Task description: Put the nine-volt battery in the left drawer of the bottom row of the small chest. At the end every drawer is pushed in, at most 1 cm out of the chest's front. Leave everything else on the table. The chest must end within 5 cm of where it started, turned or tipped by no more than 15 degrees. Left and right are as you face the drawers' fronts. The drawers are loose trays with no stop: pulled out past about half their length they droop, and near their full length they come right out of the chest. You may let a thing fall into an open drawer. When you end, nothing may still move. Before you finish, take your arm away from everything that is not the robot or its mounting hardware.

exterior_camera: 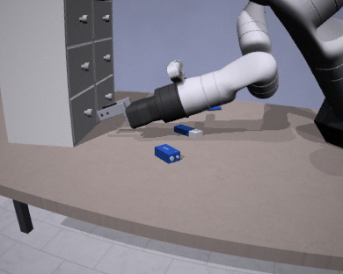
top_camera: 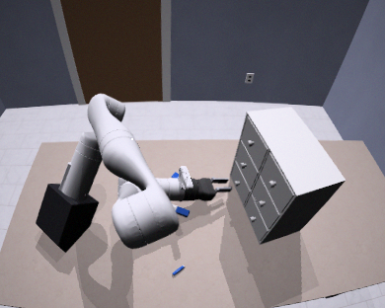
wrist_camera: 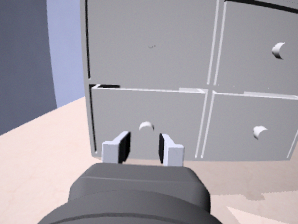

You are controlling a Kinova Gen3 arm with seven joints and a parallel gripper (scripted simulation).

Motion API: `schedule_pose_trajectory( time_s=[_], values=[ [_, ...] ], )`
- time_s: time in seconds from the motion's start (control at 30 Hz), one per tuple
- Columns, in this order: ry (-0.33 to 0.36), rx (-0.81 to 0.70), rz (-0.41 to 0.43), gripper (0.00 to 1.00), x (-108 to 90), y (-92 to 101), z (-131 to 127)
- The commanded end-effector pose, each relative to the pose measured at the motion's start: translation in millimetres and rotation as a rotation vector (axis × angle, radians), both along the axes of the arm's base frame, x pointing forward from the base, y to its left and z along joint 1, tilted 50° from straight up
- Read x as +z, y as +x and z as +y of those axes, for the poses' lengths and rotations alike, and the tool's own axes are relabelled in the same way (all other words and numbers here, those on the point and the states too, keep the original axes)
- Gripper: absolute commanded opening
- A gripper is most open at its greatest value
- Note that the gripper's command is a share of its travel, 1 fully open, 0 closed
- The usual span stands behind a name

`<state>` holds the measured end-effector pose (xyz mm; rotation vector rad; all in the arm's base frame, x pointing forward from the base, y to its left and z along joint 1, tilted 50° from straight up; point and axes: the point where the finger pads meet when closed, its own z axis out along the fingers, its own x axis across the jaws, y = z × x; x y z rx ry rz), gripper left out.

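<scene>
Jaws parted, empty, just short of bottom-left drawer knob; nine-volt battery flat.

Matt grey chest, smooth arm, seemingly wooden table

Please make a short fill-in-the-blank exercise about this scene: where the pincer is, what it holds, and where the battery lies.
1. The pincer is lined up with the knob of the bottom-left ____ of the chest.
2. The pincer is open and holds ____.
3. The nine-volt battery lies on the ____, away from the pincer.
4. The chest has ____ rows of drawers.

Missing words: drawer; nothing; table; three
</scene>
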<state>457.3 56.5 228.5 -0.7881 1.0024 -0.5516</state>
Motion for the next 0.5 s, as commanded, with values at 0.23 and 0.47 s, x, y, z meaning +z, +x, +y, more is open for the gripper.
schedule_pose_trajectory(
  time_s=[0.23, 0.47],
  values=[
    [-0.004, -0.007, -0.001, 0.67, -1.9, 2.2, -0.3],
    [-0.003, -0.006, -0.001, 0.67, -1.7, 1.9, 0.0]
  ],
)
